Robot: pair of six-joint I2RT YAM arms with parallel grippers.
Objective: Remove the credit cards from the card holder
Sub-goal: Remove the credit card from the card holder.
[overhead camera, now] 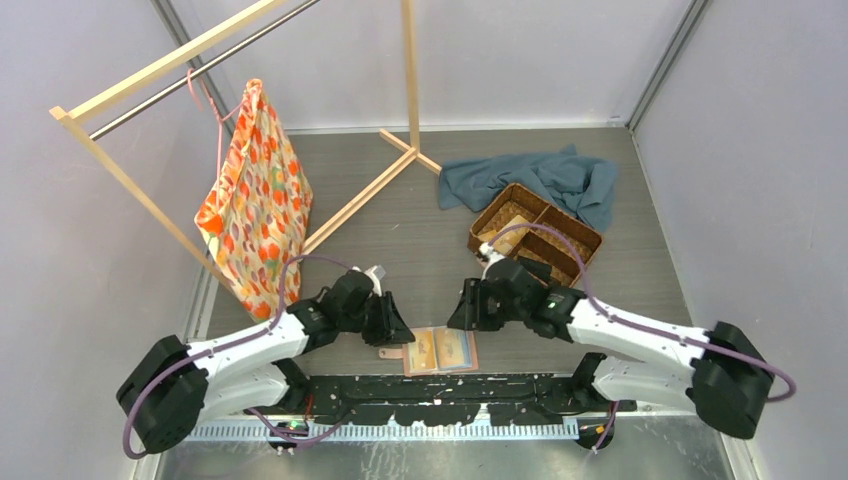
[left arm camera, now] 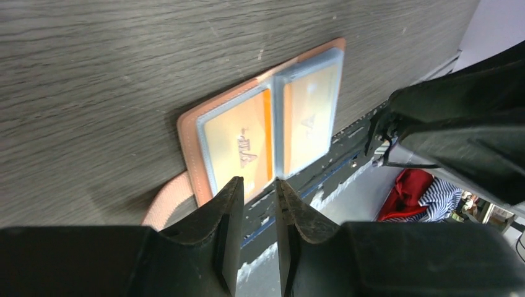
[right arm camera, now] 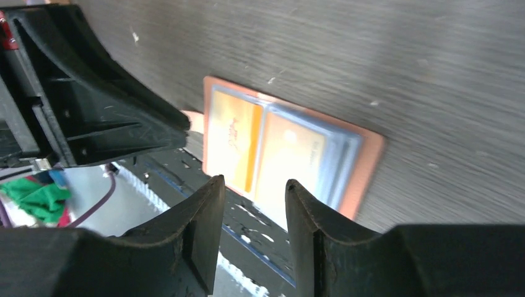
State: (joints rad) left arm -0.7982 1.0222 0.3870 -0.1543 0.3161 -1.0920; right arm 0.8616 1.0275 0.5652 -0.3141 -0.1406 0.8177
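The card holder [overhead camera: 440,350] lies open and flat, inner side up, at the near edge of the bench [overhead camera: 420,220], midway between the two arms. Each half carries a clear, greyish pocket, and cards [left arm camera: 238,145] sit in both. A tan-orange card with a small dark mark fills the half next to the snap tab [left arm camera: 162,203], and a paler tan card fills the other half. In the right wrist view more pocket edges show stacked under that paler card; whether they hold anything cannot be told. The tab sticks out flat on the bench from the holder's left side.

The left gripper [left arm camera: 259,185] hovers by the tab end of the holder, its jaws a narrow gap apart and gripping nothing. The right gripper [right arm camera: 254,185] hovers by the opposite end, its jaws set somewhat wider and likewise free. Whether either set of tips touches the holder cannot be told.

Farther back on the right stands a brown woven basket [overhead camera: 575,232] with three compartments. Its near corner is hidden by the right arm, and what lies inside is too small to make out. A blue-grey cloth [overhead camera: 545,178] lies crumpled just behind it, touching its far rim. On the left, an orange patterned bag [overhead camera: 255,205] hangs from a wooden rack [overhead camera: 150,70].
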